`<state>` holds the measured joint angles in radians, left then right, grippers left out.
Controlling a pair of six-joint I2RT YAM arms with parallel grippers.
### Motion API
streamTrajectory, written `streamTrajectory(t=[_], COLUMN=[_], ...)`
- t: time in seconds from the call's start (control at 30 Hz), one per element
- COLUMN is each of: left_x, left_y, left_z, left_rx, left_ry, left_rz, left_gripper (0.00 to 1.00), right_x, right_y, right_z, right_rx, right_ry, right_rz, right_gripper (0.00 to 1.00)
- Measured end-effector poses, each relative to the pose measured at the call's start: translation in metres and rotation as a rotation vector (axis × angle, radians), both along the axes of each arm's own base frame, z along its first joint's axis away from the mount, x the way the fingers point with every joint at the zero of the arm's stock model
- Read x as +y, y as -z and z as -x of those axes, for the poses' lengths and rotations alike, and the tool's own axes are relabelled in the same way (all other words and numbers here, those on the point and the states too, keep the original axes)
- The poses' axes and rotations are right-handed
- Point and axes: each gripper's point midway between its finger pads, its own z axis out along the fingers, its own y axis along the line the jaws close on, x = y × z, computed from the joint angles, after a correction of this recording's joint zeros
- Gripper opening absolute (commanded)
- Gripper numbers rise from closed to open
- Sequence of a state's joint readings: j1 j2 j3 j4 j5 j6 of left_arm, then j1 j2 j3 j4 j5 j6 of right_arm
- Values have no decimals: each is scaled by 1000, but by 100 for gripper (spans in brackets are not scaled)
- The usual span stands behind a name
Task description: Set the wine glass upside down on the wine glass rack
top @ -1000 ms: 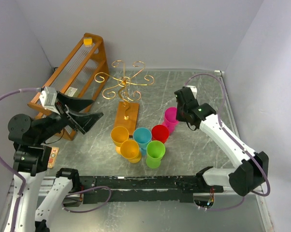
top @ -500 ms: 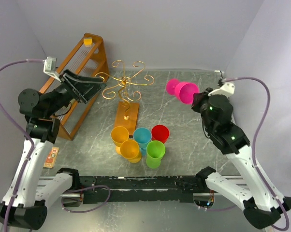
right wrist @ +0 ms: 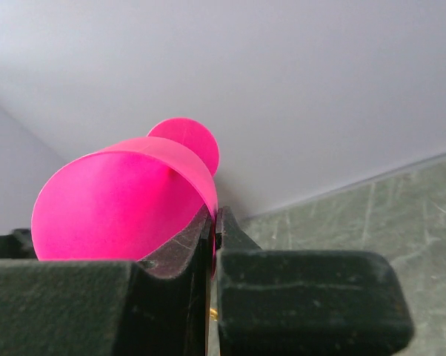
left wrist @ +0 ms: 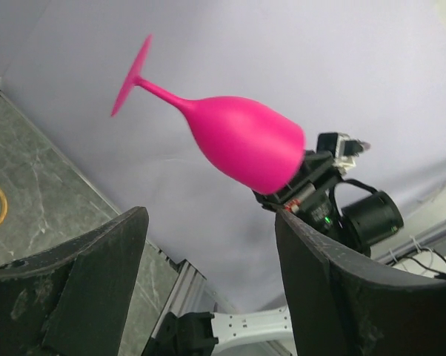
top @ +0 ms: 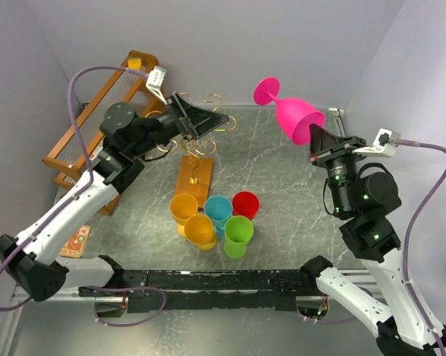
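In the top view the left gripper [top: 208, 122] covers the middle of the wire rack [top: 193, 180], so only some of its curls show. The right gripper [top: 314, 137] hides part of the wine glass [top: 297, 117] rim. From the right wrist, the bowl hides the stem. From the left wrist, the rack shows only as a gold curl cut off by the picture's edge. The flat thing [top: 80, 241] beside the left arm [top: 67, 211] is too small to tell.

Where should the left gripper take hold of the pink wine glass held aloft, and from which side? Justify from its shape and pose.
Probably the thin stem, approached from the left with jaws across it. The right gripper pinches the pink wine glass by its bowl rim, and the foot tilts up toward the left gripper, leaving the stem bare.
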<state>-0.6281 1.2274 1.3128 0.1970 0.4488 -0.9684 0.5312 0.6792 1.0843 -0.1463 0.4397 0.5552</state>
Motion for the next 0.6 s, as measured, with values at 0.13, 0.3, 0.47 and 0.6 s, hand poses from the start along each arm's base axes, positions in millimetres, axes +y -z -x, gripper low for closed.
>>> streamTrajectory(t=[0.13, 0.3, 0.47, 0.6], left_x=[-24, -52, -63, -64], left_y=[0, 6, 13, 13], left_z=[-13, -26, -36, -42], left_rx=[31, 67, 93, 106], left_ry=[-12, -18, -34, -54], left_rz=[-3, -17, -23, -14], left_gripper=[78, 78, 78, 79], right_x=[3, 6, 15, 23], right_y=[-14, -23, -25, -23], right_z=[12, 25, 31, 35], right_rx=[-76, -155, -200, -222], right_ry=[-49, -100, -158, -208], right_rz=[-34, -62, -68, -74], right_gripper=[0, 0, 0, 0])
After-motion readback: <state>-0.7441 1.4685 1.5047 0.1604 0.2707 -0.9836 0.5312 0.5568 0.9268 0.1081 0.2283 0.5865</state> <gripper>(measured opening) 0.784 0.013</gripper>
